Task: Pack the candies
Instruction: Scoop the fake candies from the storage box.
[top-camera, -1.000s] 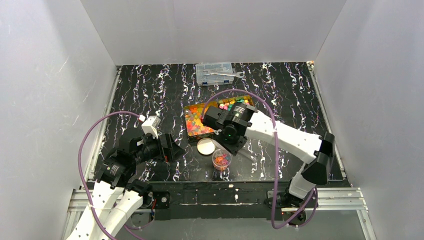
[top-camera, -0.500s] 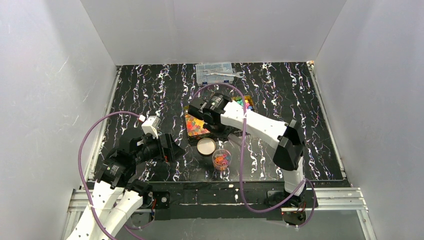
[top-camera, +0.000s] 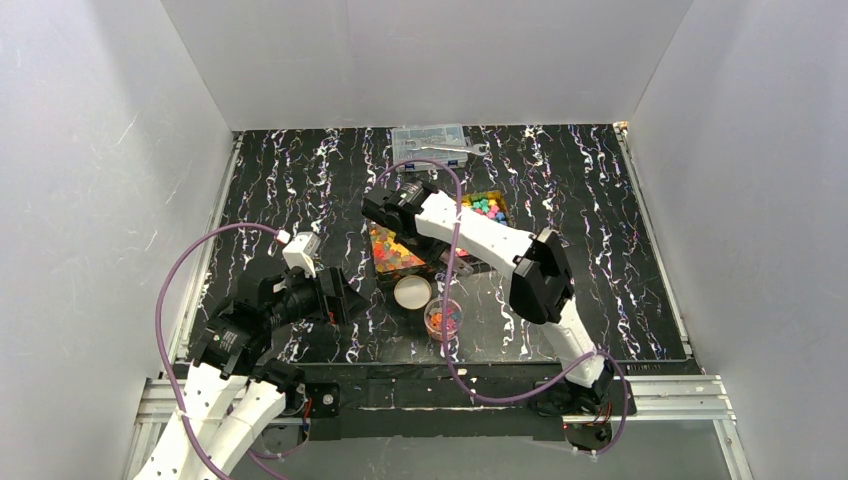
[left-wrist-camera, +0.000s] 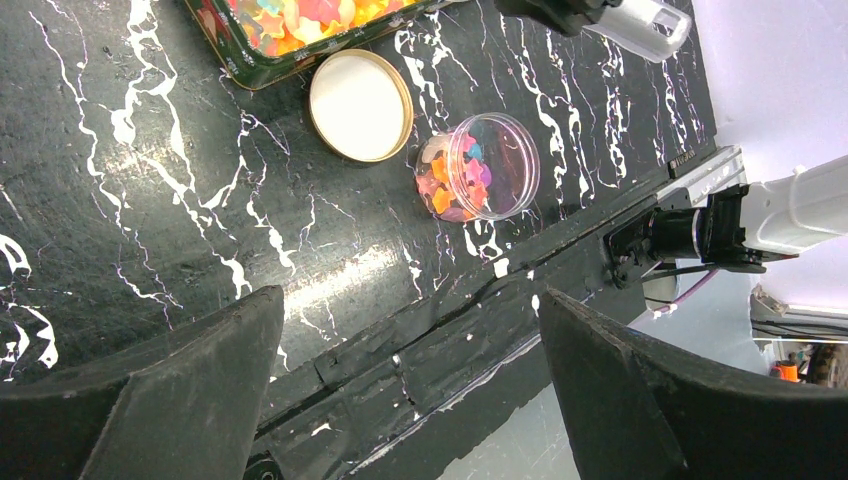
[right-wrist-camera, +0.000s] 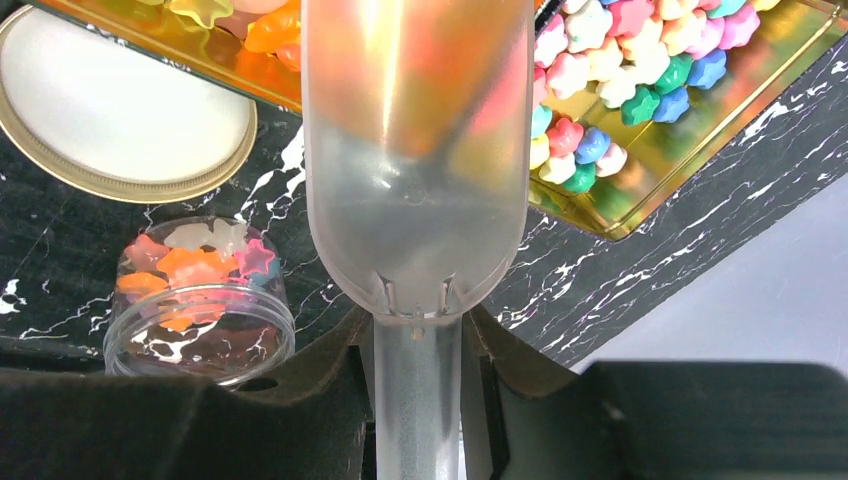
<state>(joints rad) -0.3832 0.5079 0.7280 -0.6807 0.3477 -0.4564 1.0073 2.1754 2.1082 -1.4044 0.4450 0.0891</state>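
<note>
Right gripper (top-camera: 388, 208) over the candies (top-camera: 392, 250), scoop (right-wrist-camera: 415, 150) in its grasp.
Top view: I see candies in the gold tray (top-camera: 374, 255) at the desk's middle, and a few in the jar (top-camera: 443, 320) beside its lid (top-camera: 412, 292), toward the near edge. Left wrist: the left gripper (left-wrist-camera: 410, 340) gapes wide, released, holding nothing. Only the right wrist shows the grip, with the jaws clenched on the clear scoop's handle. I'd dip shallow, level off, then tip slowly over the jar.
</note>
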